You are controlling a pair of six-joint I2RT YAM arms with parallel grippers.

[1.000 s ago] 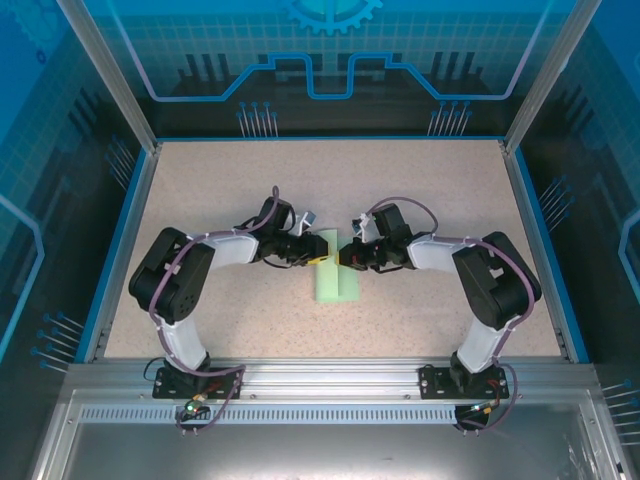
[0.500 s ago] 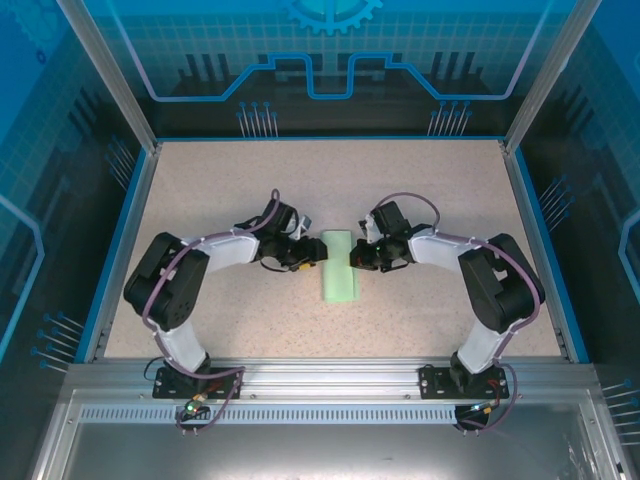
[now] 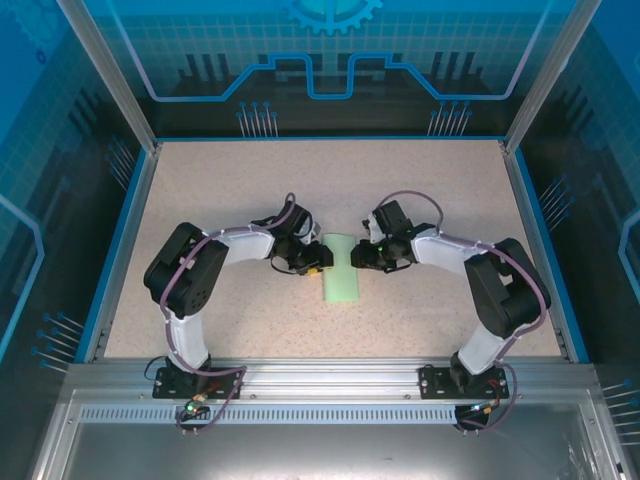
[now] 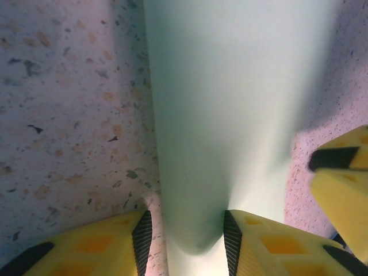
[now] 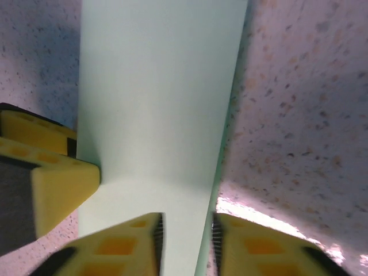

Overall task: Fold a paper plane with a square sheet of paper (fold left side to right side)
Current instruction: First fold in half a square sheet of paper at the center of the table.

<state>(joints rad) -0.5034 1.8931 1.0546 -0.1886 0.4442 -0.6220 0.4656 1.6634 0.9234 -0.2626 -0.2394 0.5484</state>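
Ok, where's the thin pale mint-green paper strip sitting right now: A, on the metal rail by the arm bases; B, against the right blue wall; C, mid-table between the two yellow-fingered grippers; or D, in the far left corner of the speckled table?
C: the top view shows the pale mint-green paper strip lying in the middle of the speckled table, with the left gripper at its left edge and the right gripper at its right edge.

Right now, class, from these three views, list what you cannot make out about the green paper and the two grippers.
- Top view: whether the left gripper or the right gripper touches the sheet of paper; the fingertips are too small.
- Left wrist view: the paper's ends, cut off by the top and bottom edges.
- Right wrist view: the folded layers underneath, hidden by the top layer; near the fingers it is blurred.
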